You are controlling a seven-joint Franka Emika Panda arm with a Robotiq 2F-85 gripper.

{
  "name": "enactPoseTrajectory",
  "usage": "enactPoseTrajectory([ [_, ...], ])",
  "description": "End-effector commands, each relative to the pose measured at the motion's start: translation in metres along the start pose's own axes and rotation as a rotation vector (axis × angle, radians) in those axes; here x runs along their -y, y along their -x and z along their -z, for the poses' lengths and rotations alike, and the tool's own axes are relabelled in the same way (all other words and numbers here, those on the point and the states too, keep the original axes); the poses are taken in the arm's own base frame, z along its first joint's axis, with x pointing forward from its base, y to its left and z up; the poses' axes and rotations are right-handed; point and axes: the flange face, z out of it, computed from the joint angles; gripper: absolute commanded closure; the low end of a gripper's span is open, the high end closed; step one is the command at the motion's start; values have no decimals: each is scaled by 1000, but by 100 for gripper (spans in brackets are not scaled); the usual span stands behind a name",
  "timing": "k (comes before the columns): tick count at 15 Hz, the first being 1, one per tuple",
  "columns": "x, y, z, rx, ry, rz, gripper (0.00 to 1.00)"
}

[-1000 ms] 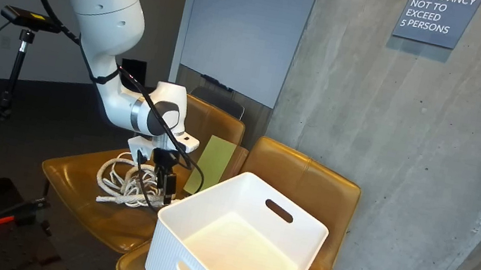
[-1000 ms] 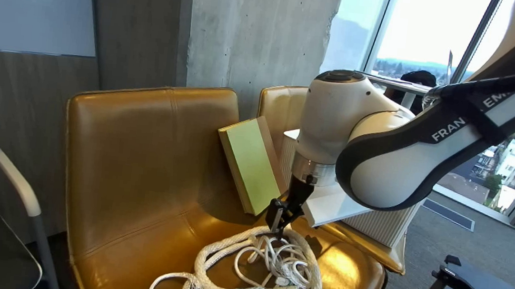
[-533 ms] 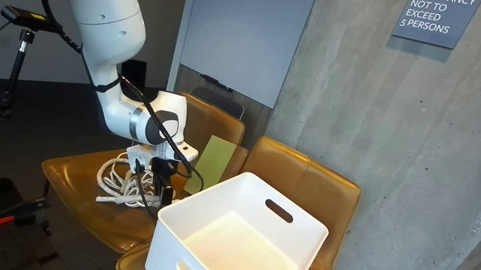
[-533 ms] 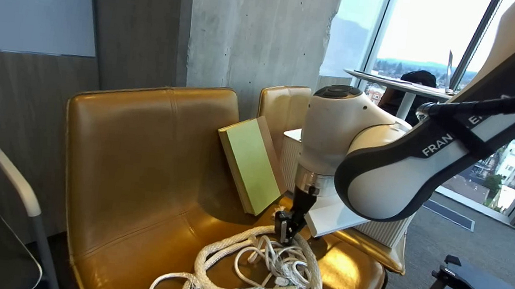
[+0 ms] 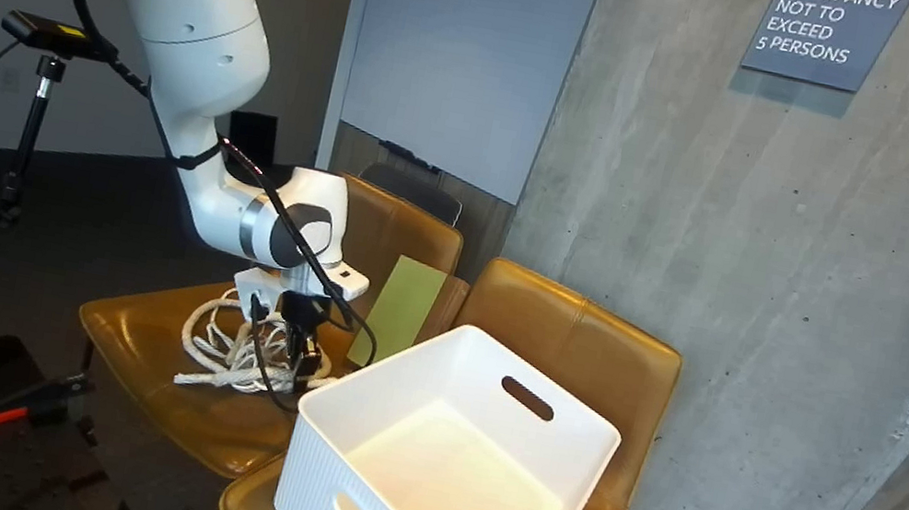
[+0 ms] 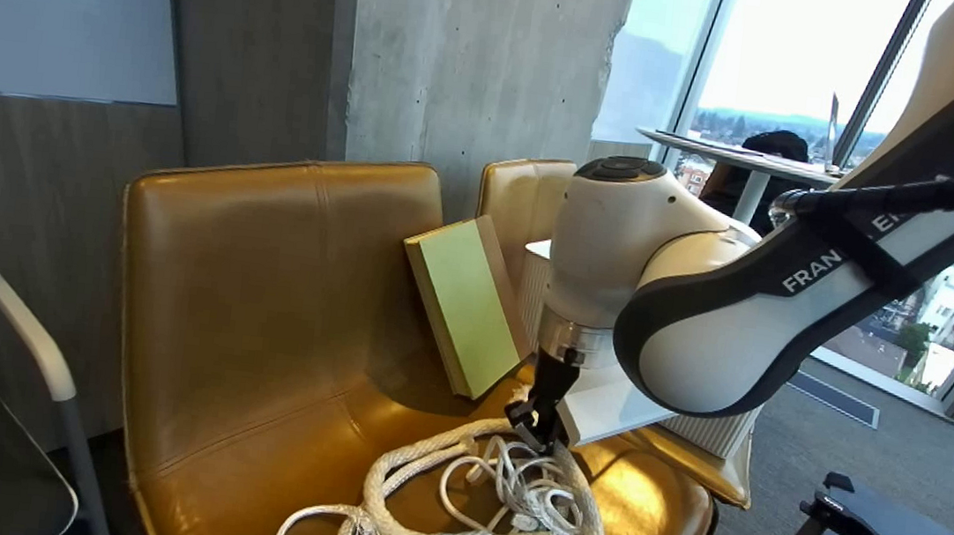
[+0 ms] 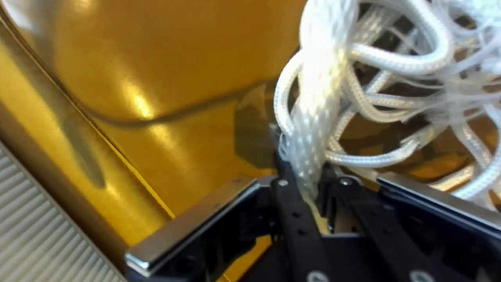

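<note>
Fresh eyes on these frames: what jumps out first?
Probably the large white and black robot arm at the right in an exterior view, its black fingers closed on thick white braided rope over a tan leather chair. Next, the big white ribbed plastic box on the neighbouring tan chair, foremost in an exterior view. Then the pale green book-like slab, tilted near the back of the rope's chair.

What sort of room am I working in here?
Probably a small office meeting room: the sign caps occupancy at 5 persons, there is what looks like a whiteboard, and a tall window lets in daylight.
</note>
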Motion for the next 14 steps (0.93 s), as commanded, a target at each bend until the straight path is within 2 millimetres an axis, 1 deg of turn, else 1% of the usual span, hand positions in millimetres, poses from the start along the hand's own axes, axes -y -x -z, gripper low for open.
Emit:
enactPoseTrajectory([
  [1,21,10,13,-3,-13,37,100],
  [2,26,12,16,-5,-13,48,98],
  [4,35,16,33,-16,-17,68,97],
  [5,39,16,45,-26,-20,76,97],
  [7,44,14,81,-56,-27,90,97],
  [11,47,7,178,-138,-36,111,97],
  [14,43,6,259,-207,-29,132,97],
])
